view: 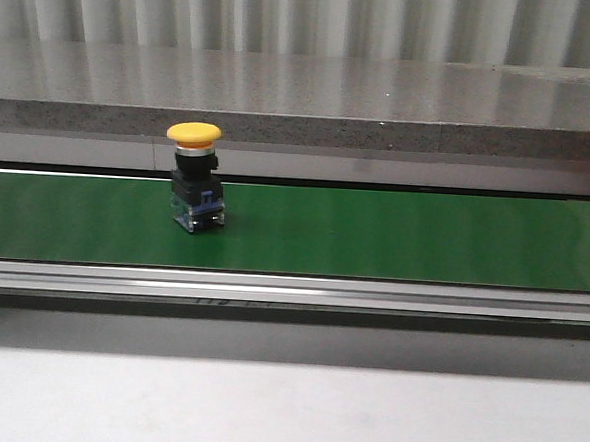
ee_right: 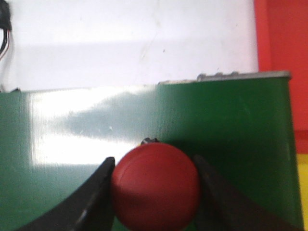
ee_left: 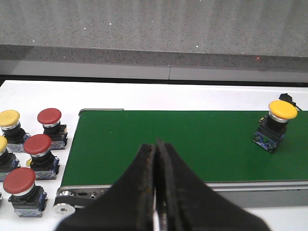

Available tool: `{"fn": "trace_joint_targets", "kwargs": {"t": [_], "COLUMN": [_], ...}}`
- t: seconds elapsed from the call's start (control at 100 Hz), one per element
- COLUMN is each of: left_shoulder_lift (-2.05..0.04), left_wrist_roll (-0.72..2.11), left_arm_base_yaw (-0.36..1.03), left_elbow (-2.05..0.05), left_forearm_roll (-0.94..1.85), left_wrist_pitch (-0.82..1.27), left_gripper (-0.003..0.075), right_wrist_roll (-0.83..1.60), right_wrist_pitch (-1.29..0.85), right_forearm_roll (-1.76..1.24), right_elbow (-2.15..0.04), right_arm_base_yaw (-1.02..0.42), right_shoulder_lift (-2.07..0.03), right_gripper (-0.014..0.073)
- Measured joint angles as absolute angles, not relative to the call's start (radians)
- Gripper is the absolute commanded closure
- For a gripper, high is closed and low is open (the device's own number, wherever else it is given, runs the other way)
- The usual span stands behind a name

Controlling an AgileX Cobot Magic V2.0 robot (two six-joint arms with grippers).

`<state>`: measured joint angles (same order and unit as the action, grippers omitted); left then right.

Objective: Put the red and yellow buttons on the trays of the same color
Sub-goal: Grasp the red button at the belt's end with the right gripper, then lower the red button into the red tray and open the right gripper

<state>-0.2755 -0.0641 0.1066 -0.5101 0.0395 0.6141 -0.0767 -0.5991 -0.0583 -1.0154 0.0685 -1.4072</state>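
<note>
A yellow button [view: 196,175] on a black base stands upright on the green conveyor belt [view: 394,232]; it also shows in the left wrist view as the yellow button [ee_left: 276,124]. My left gripper [ee_left: 156,144] is shut and empty, over the belt's end, well apart from that button. My right gripper [ee_right: 153,163] is shut on a red button [ee_right: 155,190], its fingers pressing both sides of the cap, above the belt [ee_right: 231,120]. A red tray [ee_right: 284,38] and a strip of yellow tray [ee_right: 303,192] lie just past the belt's edge. Neither gripper shows in the front view.
Several loose red buttons [ee_left: 37,149] and yellow buttons [ee_left: 10,122] stand on the white table [ee_left: 144,96] beside the belt's end. A metal rail [view: 291,291] runs along the belt's near side. A grey stone ledge [view: 302,101] runs behind the belt.
</note>
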Motion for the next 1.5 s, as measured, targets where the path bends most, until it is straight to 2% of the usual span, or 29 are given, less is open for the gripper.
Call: {"fn": "trace_joint_targets", "kwargs": {"t": [0.27,0.53,0.86,1.16,1.28,1.5], "left_shoulder_lift": [-0.275,-0.275,-0.275,-0.275,-0.275,-0.275], "left_wrist_roll": [-0.064,-0.064,-0.064,-0.064,-0.064,-0.064], "left_arm_base_yaw": [0.107,0.107,0.107,0.107,0.107,0.107], "left_elbow": [-0.510,-0.510,-0.510,-0.510,-0.510,-0.510], "left_forearm_roll": [0.040,0.040,0.040,0.040,0.040,0.040], "left_wrist_pitch": [0.614,0.614,0.614,0.614,0.614,0.614], "left_gripper": [0.0740,0.0740,0.0740,0.0740,0.0740,0.0740], "right_wrist_roll": [-0.077,-0.077,-0.077,-0.077,-0.077,-0.077], "right_wrist_pitch": [-0.600,-0.501,-0.450,-0.450,-0.450,-0.448], "right_forearm_roll": [-0.061,-0.061,-0.061,-0.069,-0.073,-0.077], "right_elbow": [-1.142,-1.221,-1.327,-1.354,-1.356,-1.358], "right_arm_base_yaw": [0.284,0.461,0.475,0.475,0.475,0.475], "right_shoulder_lift": [-1.425,-1.576,-1.831,-1.935,-1.938,-1.938], "right_gripper": [0.0496,0.0496,0.0496,0.0486,0.0391,0.0069]}}
